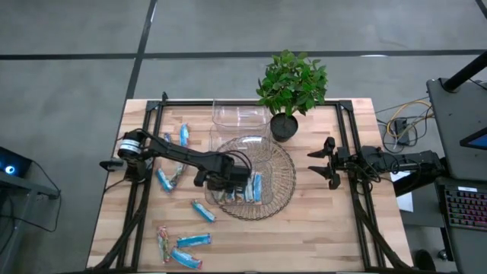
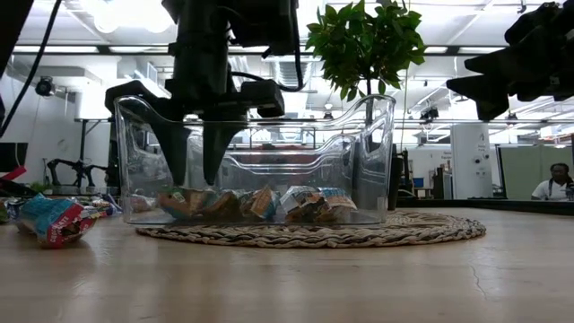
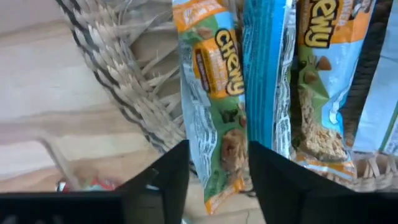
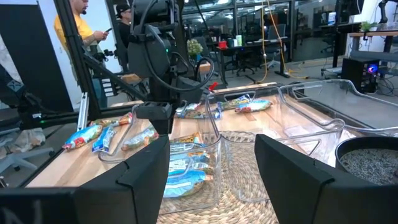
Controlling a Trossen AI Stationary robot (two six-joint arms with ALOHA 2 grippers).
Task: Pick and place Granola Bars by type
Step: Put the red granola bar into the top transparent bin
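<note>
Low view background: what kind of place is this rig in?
Probably an open lab or office workspace: ceiling strip lights, a person seated far back, desks with monitors in the right wrist view, and a concrete floor around the wooden table.

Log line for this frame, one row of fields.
left gripper: open, over granola bars in clear bin | right gripper: open, idle right | loose bars: on table

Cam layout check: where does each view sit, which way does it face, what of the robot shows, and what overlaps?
High: overhead, straight down; both arms, left gripper over the bin, right gripper idle.
Low: table height, level across; left gripper hanging into bin.
Left wrist: down onto bars; own open jaws.
Right wrist: across table; own open jaws, left arm.
Shared: bin, mat.
</note>
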